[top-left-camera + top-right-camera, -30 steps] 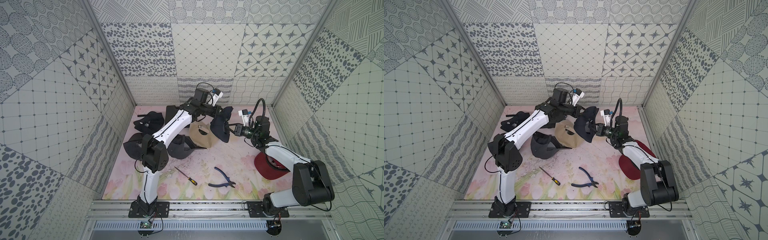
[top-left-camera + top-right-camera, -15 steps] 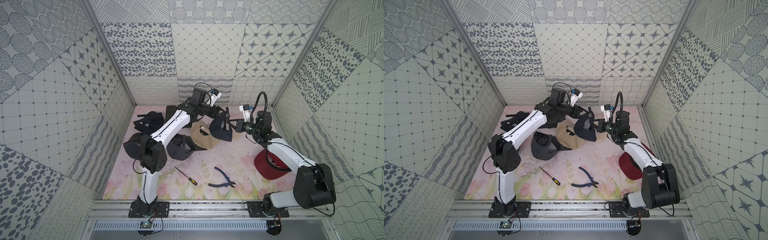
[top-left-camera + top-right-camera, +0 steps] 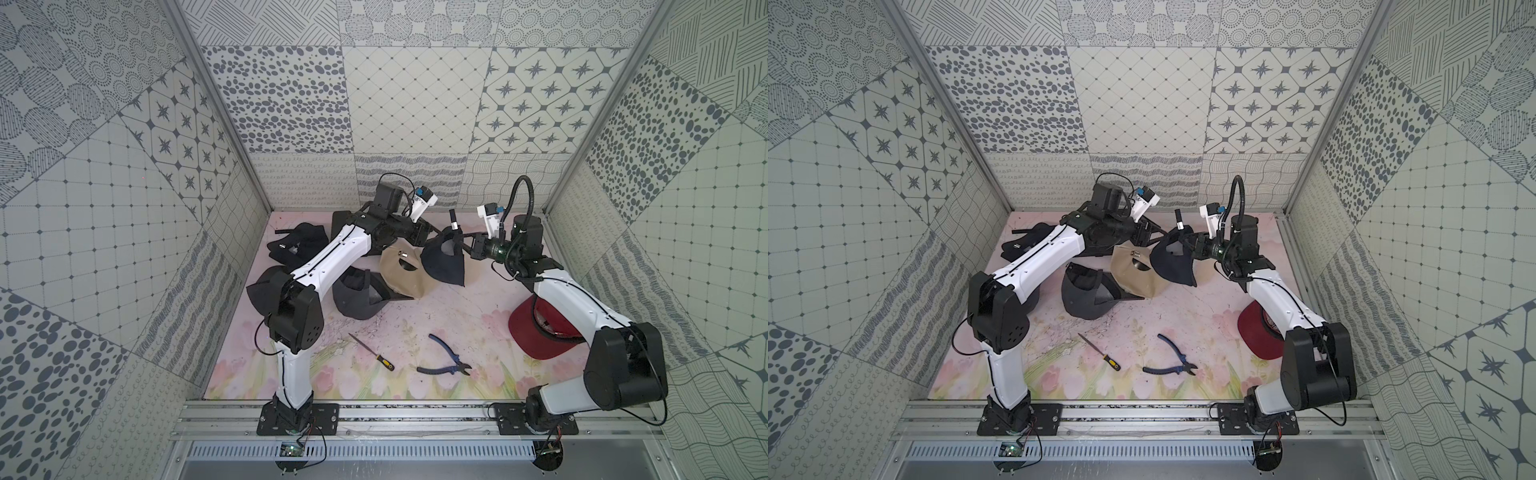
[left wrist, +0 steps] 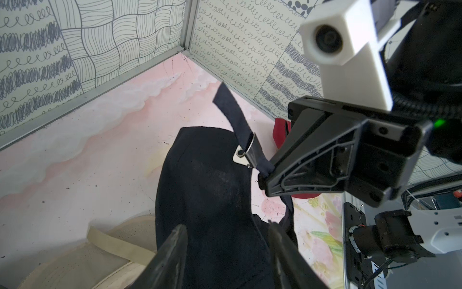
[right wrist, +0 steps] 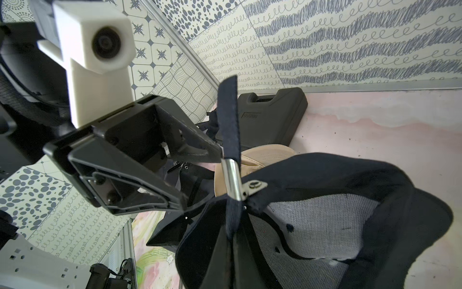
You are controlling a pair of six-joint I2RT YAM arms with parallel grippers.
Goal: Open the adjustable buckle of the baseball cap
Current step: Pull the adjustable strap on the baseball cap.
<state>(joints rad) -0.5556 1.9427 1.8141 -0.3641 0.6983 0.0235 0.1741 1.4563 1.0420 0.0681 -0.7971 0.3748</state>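
Observation:
The navy baseball cap point(image 3: 444, 262) hangs at the back middle, shown in both top views point(image 3: 1174, 266). Its strap point(image 4: 232, 110) runs through the silver buckle point(image 4: 246, 152) and its free end sticks up point(image 3: 453, 217). My right gripper point(image 5: 232, 235) is shut on the strap just below the buckle point(image 5: 233, 180), and it carries the cap point(image 5: 325, 217). My left gripper point(image 4: 226, 247) is open, its fingers point(image 4: 172, 250) apart before the cap's crown point(image 4: 205, 187). In the right wrist view one left fingertip point(image 5: 216, 152) sits right beside the strap, gripping nothing.
A tan cap point(image 3: 401, 274) and a grey cap point(image 3: 357, 295) lie under the left arm, with black caps point(image 3: 297, 247) at the back left. A red cap point(image 3: 536, 336) sits under the right arm. A screwdriver point(image 3: 374, 353), pliers point(image 3: 444, 361) and a black case point(image 5: 272, 112) lie about.
My left gripper has opened and let go of the cap. The right gripper stays shut on the strap and has drawn slightly back, so the strap end now stands up free.

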